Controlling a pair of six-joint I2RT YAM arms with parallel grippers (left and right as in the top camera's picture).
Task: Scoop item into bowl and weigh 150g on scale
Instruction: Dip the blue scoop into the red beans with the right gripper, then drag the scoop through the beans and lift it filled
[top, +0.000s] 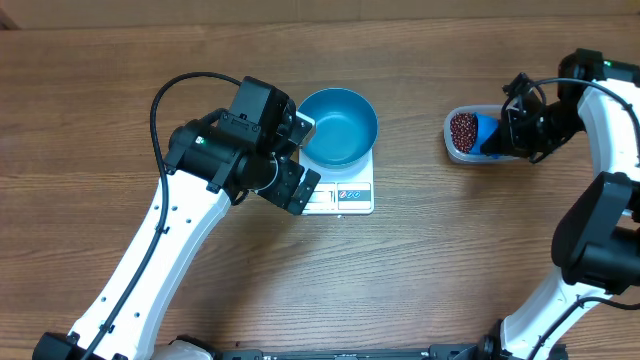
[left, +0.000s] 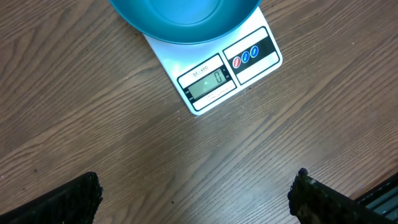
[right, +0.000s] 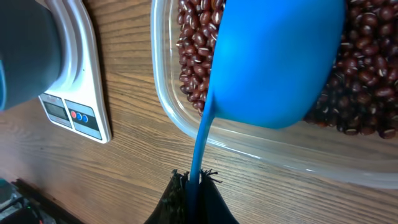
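At frame centre I see the bowl (top: 338, 125) empty on the scale (top: 350, 195); right gripper (right: 196, 186) clenches the scoop (right: 273, 62) over beans (right: 193, 37), left gripper (left: 196, 186) released.

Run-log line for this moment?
phase: scooping | left jaws: open, empty, near scale | right jaws: shut on scoop handle, scoop over beans in tub | bowl: empty, on scale

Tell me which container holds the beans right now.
The clear tub on the right: beans lie in it under the blue scoop. The blue bowl on the scale is empty.
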